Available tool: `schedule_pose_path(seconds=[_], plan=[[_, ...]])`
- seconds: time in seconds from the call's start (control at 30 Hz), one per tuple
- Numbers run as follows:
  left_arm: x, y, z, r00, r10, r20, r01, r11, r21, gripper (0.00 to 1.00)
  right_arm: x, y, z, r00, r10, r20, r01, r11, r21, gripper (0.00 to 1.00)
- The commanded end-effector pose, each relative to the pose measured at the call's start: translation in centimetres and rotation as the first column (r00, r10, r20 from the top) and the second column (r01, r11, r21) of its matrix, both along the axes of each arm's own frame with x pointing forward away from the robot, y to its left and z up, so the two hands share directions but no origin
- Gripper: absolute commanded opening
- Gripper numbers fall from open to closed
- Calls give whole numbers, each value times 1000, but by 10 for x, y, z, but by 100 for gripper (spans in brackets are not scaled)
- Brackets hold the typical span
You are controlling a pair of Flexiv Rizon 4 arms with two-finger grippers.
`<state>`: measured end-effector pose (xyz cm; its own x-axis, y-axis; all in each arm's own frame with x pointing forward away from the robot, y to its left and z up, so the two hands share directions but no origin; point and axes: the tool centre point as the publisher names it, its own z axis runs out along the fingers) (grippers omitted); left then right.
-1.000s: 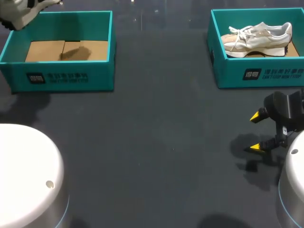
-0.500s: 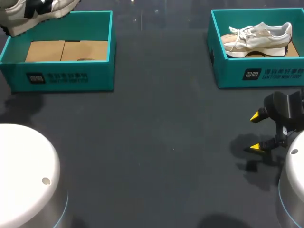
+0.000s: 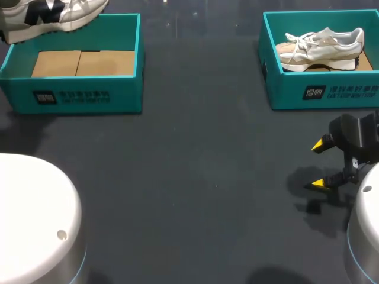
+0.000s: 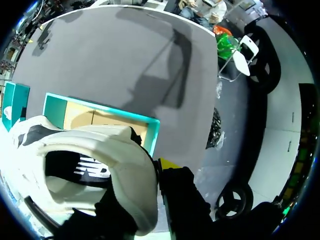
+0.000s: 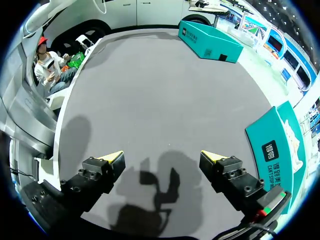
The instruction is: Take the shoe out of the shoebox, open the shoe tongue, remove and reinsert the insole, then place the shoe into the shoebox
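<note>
The shoe (image 3: pixel 56 13), white with dark side markings, is up in the air over the far left corner of the left shoebox (image 3: pixel 71 94), grasped by the left gripper (image 4: pixel 162 167). In the left wrist view one yellow fingertip (image 4: pixel 168 163) shows against the heel collar, while the other is hidden by the shoe. The box beneath it holds nothing but its brown cardboard floor (image 3: pixel 83 62).

Well apart, at the desk's (image 3: pixel 207 177) far right, the right shoebox (image 3: pixel 320 92) contains a second shoe (image 3: pixel 323 47), white and beige, sitting upright with the laces showing.

Near that box, the right gripper (image 3: pixel 320 164) hangs released over bare desk, its yellow tips spread wide with nothing between them.
</note>
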<state>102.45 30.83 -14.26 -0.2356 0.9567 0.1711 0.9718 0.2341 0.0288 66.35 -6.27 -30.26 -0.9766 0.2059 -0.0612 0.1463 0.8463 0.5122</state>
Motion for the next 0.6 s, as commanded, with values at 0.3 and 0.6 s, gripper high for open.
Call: schedule_pose_path(seconds=[0.3, 0.6], plan=[[12, 0, -26, 989, -109, 98, 109, 994, 3, 0, -2, 0, 1, 1000, -1, 2, 1, 1000, -2, 100], [11, 1, -28, 983, -131, 132, 131, 991, 6, 0, -2, 0, 1, 1000, -1, 2, 1, 1000, -2, 100]])
